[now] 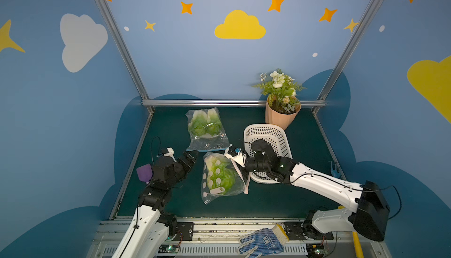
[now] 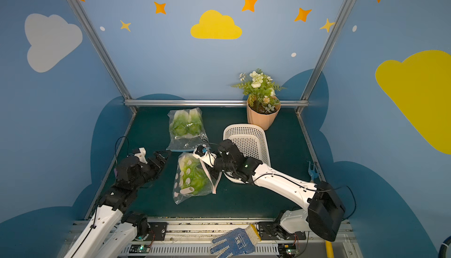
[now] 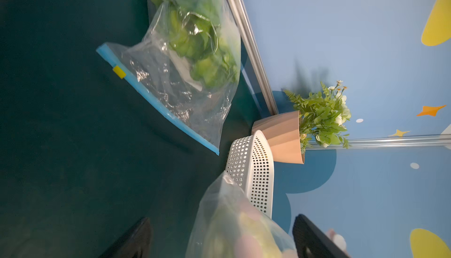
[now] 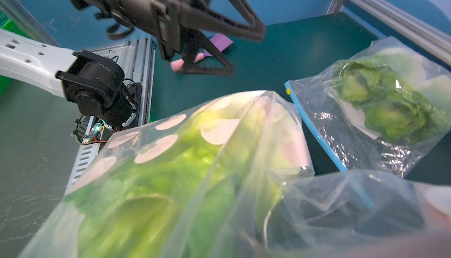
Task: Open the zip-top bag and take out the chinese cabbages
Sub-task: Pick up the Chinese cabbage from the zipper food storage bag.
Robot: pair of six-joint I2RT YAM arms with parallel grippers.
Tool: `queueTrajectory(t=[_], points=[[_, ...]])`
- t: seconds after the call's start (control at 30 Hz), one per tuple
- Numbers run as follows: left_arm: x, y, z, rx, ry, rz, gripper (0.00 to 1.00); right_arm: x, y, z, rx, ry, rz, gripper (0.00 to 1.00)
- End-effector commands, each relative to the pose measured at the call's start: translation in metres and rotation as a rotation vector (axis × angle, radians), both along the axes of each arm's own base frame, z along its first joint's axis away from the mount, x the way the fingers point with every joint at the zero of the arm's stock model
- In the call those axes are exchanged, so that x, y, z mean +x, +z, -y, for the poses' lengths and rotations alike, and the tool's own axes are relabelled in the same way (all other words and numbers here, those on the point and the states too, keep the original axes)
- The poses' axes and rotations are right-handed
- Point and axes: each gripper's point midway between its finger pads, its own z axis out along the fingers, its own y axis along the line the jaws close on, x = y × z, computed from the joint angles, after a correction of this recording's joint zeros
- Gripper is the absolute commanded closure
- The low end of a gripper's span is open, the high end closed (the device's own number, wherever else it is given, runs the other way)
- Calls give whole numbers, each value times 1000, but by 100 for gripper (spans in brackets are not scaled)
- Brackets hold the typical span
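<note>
Grip status: right gripper (image 1: 236,156) clamped on dotted zip-top bag (image 1: 219,183), left gripper (image 1: 195,157) clear of it.
Right fingers are pressed together on the bag's pink-strip edge, with the film pulled taut up to them in the right wrist view. Left fingers (image 4: 219,22) are spread wide, just beside the bag's left side and apart from it. The chinese cabbages (image 1: 223,175) sit inside the dotted bag, mid-worktop (image 1: 280,200), slightly toward the near edge. A blue-strip bag (image 1: 207,134) with a yellow slider (image 3: 119,72) lies toward the far edge, with more green heads inside. A white basket (image 1: 264,126) sits on the right side and a potted plant (image 1: 280,117) at the far right corner. Can't tell whether the dotted bag's zip is open.
</note>
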Motion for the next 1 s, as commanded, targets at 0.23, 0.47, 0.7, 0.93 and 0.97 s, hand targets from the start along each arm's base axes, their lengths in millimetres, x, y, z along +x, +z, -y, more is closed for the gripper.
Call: queueTrajectory(t=[0.23, 0.47, 0.7, 0.93, 0.97], points=[[5, 59, 41, -198, -221, 164, 7, -16, 40, 0, 123, 94, 94, 100], [4, 39, 43, -232, -224, 121, 7, -15, 50, -1, 150, 98, 120, 100], [-9, 25, 36, -179, -205, 90, 7, -8, 50, -1, 140, 66, 143, 100], [-21, 16, 38, -225, -215, 89, 3, -1, 53, -1, 150, 34, 155, 100], [-22, 16, 38, -240, -215, 96, 3, -1, 54, -1, 155, 32, 158, 100]])
